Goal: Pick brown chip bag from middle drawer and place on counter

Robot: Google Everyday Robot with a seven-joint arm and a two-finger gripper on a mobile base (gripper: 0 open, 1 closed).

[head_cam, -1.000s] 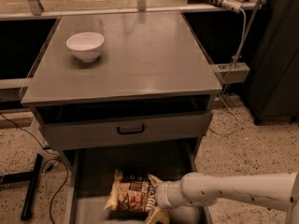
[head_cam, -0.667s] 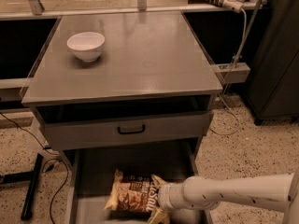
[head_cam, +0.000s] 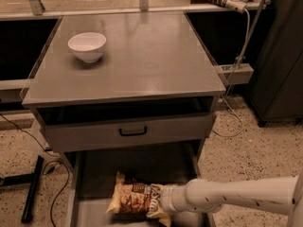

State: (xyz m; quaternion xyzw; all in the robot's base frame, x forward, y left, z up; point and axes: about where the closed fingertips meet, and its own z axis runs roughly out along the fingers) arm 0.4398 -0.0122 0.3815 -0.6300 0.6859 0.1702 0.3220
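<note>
The brown chip bag lies on the floor of the open middle drawer at the bottom of the view. My white arm comes in from the right, and my gripper is at the bag's right end, touching or overlapping it. The counter is the grey square top of the cabinet above.
A white bowl stands at the counter's back left. A grey drawer front with a black handle sits just above the open drawer. Cables and a black stand leg lie on the speckled floor at left. A dark cabinet stands at right.
The arm and gripper have barely shifted; the bag lies in the same place in the drawer.
</note>
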